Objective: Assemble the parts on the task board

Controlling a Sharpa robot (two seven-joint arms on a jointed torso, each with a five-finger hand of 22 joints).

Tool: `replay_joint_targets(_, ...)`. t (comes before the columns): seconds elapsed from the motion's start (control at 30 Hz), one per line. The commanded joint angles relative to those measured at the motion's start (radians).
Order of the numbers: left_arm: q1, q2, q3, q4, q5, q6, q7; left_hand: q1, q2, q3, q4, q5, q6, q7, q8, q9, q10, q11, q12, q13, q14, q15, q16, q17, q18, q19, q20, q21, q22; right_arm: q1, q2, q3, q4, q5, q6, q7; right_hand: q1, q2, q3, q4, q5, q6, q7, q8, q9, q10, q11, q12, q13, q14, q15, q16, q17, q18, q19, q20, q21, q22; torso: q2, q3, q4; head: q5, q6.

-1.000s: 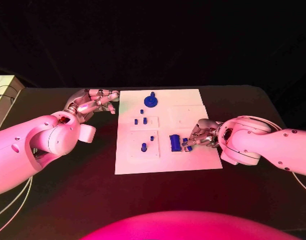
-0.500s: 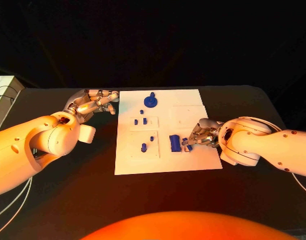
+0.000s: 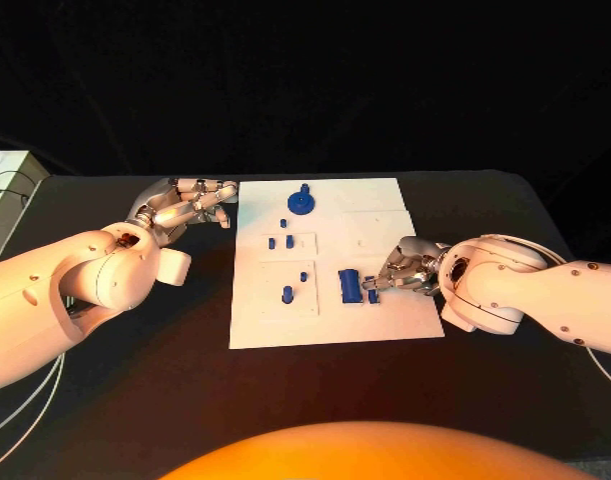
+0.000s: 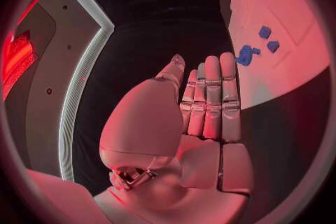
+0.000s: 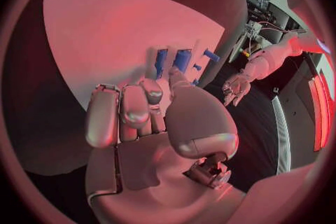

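The task board lies flat in the middle of the black table, between the two hands, and carries small blue parts; the largest, a blue rectangular block, lies on the board just beside the right hand's fingertips, with a smaller blue piece right at those fingertips, though whether the fingers pinch it or merely touch it cannot be told; the right hand rests over the board's right edge with its fingers curled in toward these two parts; in the right wrist view the same hand shows its fingers bent together above the block and the white board; farther from the right hand, toward the left one, a short blue peg and a tiny blue stud sit on a raised square of the board, and two small pegs stand on another square beyond them; a round blue part with a stem lies near the board's far edge, nearest the left hand; the left hand hovers over the table just beside the board's left far corner, holding nothing; in the left wrist view its fingers lie straight and pressed side by side, the board just beyond them.
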Motion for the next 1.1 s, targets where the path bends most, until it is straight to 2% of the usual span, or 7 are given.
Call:
replay_joint_targets(0.03, -0.001, 0.001, 0.0, 0.002, 0.004, 0.011, 0.005, -0.002, 0.007, -0.001, 0.006, 0.004, -0.002, 0.004, 0.004, 0.001, -0.007, -0.002, 0.004, -0.001, 0.009, 0.001, -0.006, -0.001, -0.006, 0.005, 0.002, -0.005, 0.001, -0.002, -0.006, 0.0, 0.01, 0.008, -0.007, 0.015, -0.013, 0.0, -0.001, 0.008, 0.002, 0.007, -0.003, 0.004, 0.0, 0.008, 0.001, 0.003, 0.001, 0.006, 0.001, -0.002, -0.001, -0.014, 0.078, -0.001, 0.002, 0.183, 0.0, 0.0003, 0.0, 0.001, -0.001)
replay_joint_targets(0.53, -0.001, 0.003, 0.0, 0.0, 0.004, 0.011, 0.005, -0.002, 0.007, -0.001, 0.006, 0.004, -0.002, 0.004, 0.004, 0.001, -0.007, -0.002, 0.004, -0.001, 0.009, 0.001, -0.006, -0.001, -0.006, 0.005, 0.002, -0.005, 0.001, -0.004, -0.034, 0.0, 0.027, 0.007, -0.03, 0.029, -0.019, -0.005, -0.001, 0.018, 0.0, 0.013, -0.006, 0.006, 0.001, 0.012, -0.001, 0.004, 0.003, 0.007, 0.0, 0.001, -0.001, -0.015, 0.078, -0.003, 0.005, 0.183, 0.0, 0.0002, -0.0001, -0.001, 0.002)
replay_joint_targets(0.7, -0.001, 0.004, 0.0, 0.0, 0.004, 0.011, 0.007, -0.002, 0.007, -0.001, 0.006, 0.004, -0.002, 0.004, 0.004, 0.001, -0.007, -0.002, 0.004, -0.001, 0.009, 0.001, -0.006, -0.001, -0.006, 0.005, 0.002, -0.005, 0.001, -0.004, -0.044, 0.0, 0.015, 0.016, -0.08, 0.069, -0.005, -0.005, 0.004, 0.007, 0.019, 0.007, -0.003, 0.002, -0.001, 0.011, 0.0, 0.003, 0.003, 0.006, 0.0, 0.0, -0.003, -0.014, 0.078, -0.003, 0.004, 0.183, -0.001, -0.0006, -0.0009, -0.001, 0.008)
replay_joint_targets(0.8, -0.001, 0.006, 0.0, -0.001, 0.005, 0.012, 0.01, -0.002, 0.006, -0.002, 0.007, 0.004, -0.003, 0.004, 0.004, 0.001, -0.008, -0.002, 0.004, -0.001, 0.009, 0.002, -0.006, -0.001, -0.006, 0.006, 0.002, -0.009, 0.003, -0.004, -0.05, 0.001, 0.0, 0.074, -0.15, 0.166, 0.015, -0.008, 0.008, -0.011, 0.042, -0.001, 0.005, -0.01, -0.01, -0.003, 0.006, -0.014, -0.005, 0.002, 0.005, -0.013, -0.017, -0.011, 0.074, 0.0, -0.018, 0.177, -0.003, -0.0002, -0.0019, -0.003, 0.015)
replay_joint_targets(0.97, -0.001, 0.013, 0.0, -0.013, 0.021, 0.011, 0.029, -0.002, 0.002, -0.005, 0.006, 0.004, -0.004, 0.003, 0.004, 0.001, -0.008, -0.002, 0.004, -0.001, 0.004, 0.003, -0.009, -0.002, -0.007, 0.002, 0.003, -0.012, 0.002, 0.005, -0.046, 0.002, -0.054, 0.301, -0.256, 0.477, 0.075, -0.003, 0.019, -0.07, 0.054, -0.008, 0.012, -0.029, -0.023, -0.038, 0.012, -0.072, -0.044, -0.01, 0.009, -0.075, -0.074, -0.004, 0.062, 0.005, -0.106, 0.156, -0.01, -0.0011, -0.0056, -0.002, 0.035)
replay_joint_targets(1.07, -0.001, 0.018, 0.0, -0.025, 0.032, 0.004, 0.048, 0.0, 0.001, -0.005, 0.002, 0.004, 0.0, -0.001, 0.005, 0.001, -0.005, -0.003, 0.005, -0.001, -0.009, 0.004, -0.017, -0.006, -0.01, -0.007, 0.005, -0.018, 0.0, 0.014, -0.029, 0.005, -0.101, 0.458, -0.278, 0.648, 0.108, -0.002, 0.021, -0.103, 0.057, -0.027, 0.025, -0.057, -0.044, -0.115, 0.025, -0.235, -0.159, -0.037, 0.015, -0.22, -0.202, 0.01, 0.035, 0.01, -0.312, 0.089, -0.017, -0.0022, -0.0101, 0.0, 0.048)
replay_joint_targets(1.1, -0.001, 0.021, 0.0, -0.03, 0.036, 0.001, 0.054, 0.001, 0.002, -0.005, 0.001, 0.004, 0.0, -0.001, 0.005, 0.001, -0.004, -0.003, 0.005, -0.001, -0.015, 0.005, -0.026, -0.01, -0.012, -0.015, 0.006, -0.025, -0.003, 0.016, -0.022, 0.006, -0.117, 0.502, -0.281, 0.689, 0.118, -0.003, 0.02, -0.113, 0.058, -0.032, 0.032, -0.07, -0.055, -0.128, 0.027, -0.268, -0.189, -0.037, 0.016, -0.257, -0.23, 0.015, 0.028, 0.011, -0.384, 0.062, -0.02, -0.0027, -0.0116, 0.002, 0.057)
